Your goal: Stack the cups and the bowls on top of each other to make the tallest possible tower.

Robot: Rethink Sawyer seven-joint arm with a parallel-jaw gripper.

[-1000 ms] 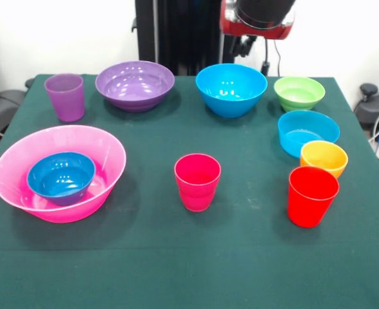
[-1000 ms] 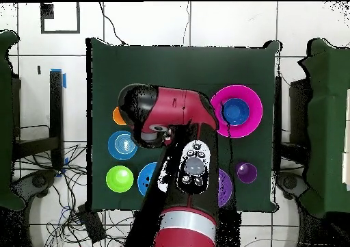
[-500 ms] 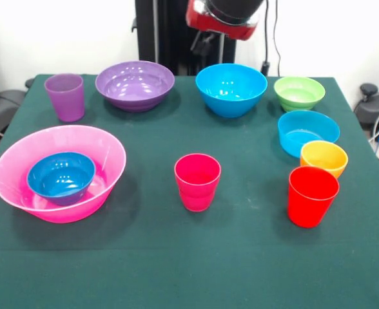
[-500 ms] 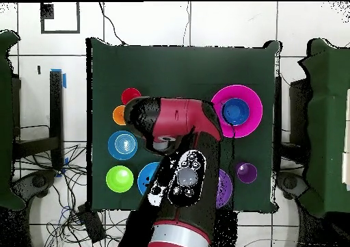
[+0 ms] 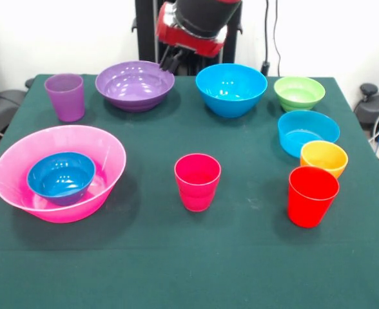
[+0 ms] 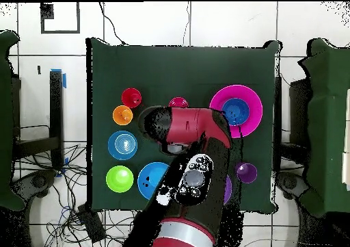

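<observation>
A: Sweep the front view from the left for me.

B: At nine o'clock sits the huge glossy pink plastic bowl (image 5: pixel 59 172), and the small dark blue bowl (image 5: pixel 61 177) rests inside it, so the tower is only those two nested pieces. Up at ten o'clock the translucent purple tapered tumbler (image 5: pixel 65 96) stands upright on the green tablecloth (image 5: pixel 176 257), and just to its right is the large purple round bowl (image 5: pixel 135 85).

A: And the arm?

B: At twelve o'clock. The red and black gripper (image 5: pixel 171 62) hangs over the far rim of the large purple bowl; dark fingertips show below the red housing, but I cannot tell whether they are apart or together (the overhead view is no help, the arm (image 6: pixel 188 131) covers them).

A: Carry on rightwards.

B: The magenta-pink plastic tumbler (image 5: pixel 197 181) stands alone near the centre, well apart from everything. The large blue round bowl (image 5: pixel 231 89) is at one o'clock. Then the green bowl (image 5: pixel 299 93) at two o'clock, the cyan bowl (image 5: pixel 308 132) at three, the small orange cup just off its near side, and the red tumbler (image 5: pixel 312 196) just in front of the orange one, at four o'clock.
</observation>
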